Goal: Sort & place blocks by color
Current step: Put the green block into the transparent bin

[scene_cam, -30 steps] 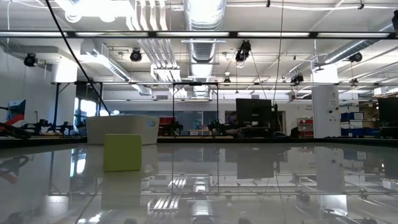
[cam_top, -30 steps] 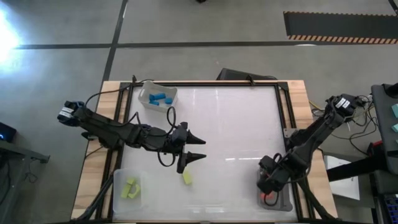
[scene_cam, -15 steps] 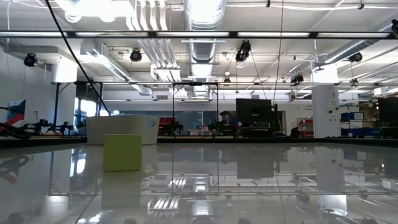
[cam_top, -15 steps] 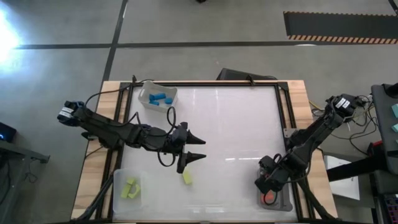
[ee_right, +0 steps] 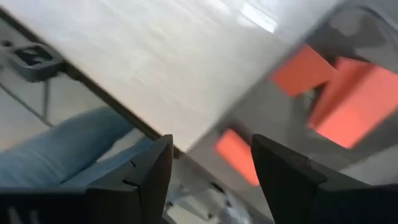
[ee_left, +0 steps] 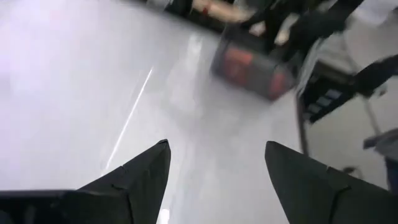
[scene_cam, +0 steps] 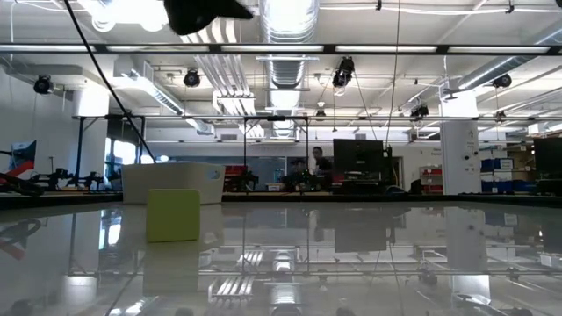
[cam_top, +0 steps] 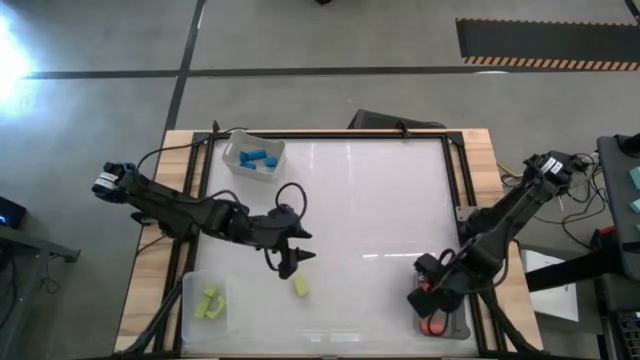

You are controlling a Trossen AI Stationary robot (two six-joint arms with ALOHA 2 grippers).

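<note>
The grey tray (cam_top: 447, 322) at the lower right of the high view was mostly covered by the right gripper (cam_top: 424, 297), so only a patch of orange-red blocks (cam_top: 432, 322) showed inside it. In the right wrist view those blocks (ee_right: 336, 87) were blurred, and their number could not be counted. The right gripper's jaws stood spread with nothing between them.

The left gripper (cam_top: 291, 258) hung over the table's centre-left, jaws spread and empty, just above a lone yellow-green block (cam_top: 301, 286) lying on the bare surface. In the low view only a dark piece of that arm entered at the top edge, above the same block (scene_cam: 173, 214).

The table (cam_top: 370, 200) was glossy white with a wooden border and a black frame. It mirrored the ceiling lights in the low view. Behind it lay an open workshop with ducts, monitors and a person far off.

A clear tray (cam_top: 253, 156) at the upper left held the blue blocks (cam_top: 258, 158). Another clear tray (cam_top: 203, 300) at the lower left held three yellow-green blocks (cam_top: 209, 303). Cables looped beside the left arm.
</note>
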